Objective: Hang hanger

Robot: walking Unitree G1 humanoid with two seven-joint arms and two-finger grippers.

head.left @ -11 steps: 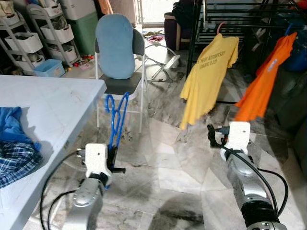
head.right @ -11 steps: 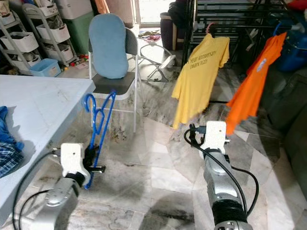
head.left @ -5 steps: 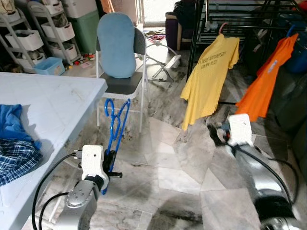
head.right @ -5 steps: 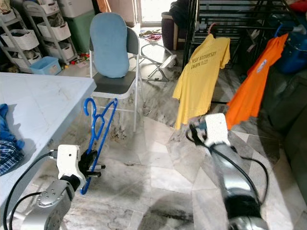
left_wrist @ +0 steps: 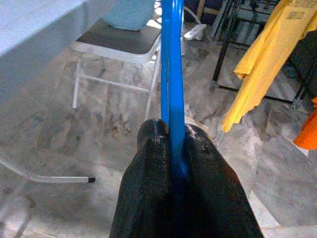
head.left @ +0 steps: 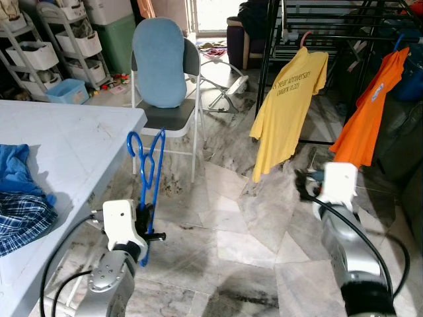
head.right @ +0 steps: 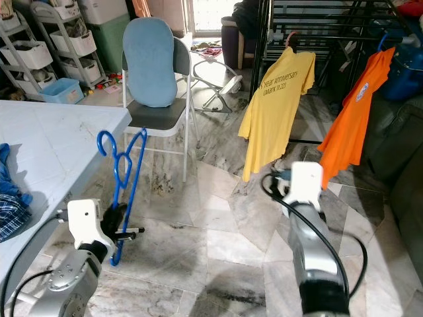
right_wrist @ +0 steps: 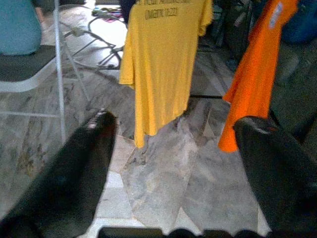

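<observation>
A blue plastic hanger (head.left: 148, 173) stands nearly upright over the floor beside the table corner, hook end up. My left gripper (head.left: 147, 223) is shut on its lower part; in the left wrist view the two black fingers (left_wrist: 148, 163) pinch the blue bar (left_wrist: 171, 74). My right gripper (right_wrist: 173, 163) is open with nothing between its fingers, low at the right (head.left: 305, 189), facing a yellow T-shirt (head.left: 288, 105) and an orange shirt (head.left: 369, 112). Both shirts hang on a black rack (head.left: 330, 33).
A white table (head.left: 66, 148) with blue and plaid clothes (head.left: 20, 198) is at the left. A folding chair (head.left: 165, 72) with a blue cushion stands beyond the hanger. Storage shelves (head.left: 66, 39) line the back left. Marble floor lies open between me and the rack.
My left gripper has carried the hanger a little to the left, with its hook end leaning further left. The right arm has swung slightly right and is still moving.
</observation>
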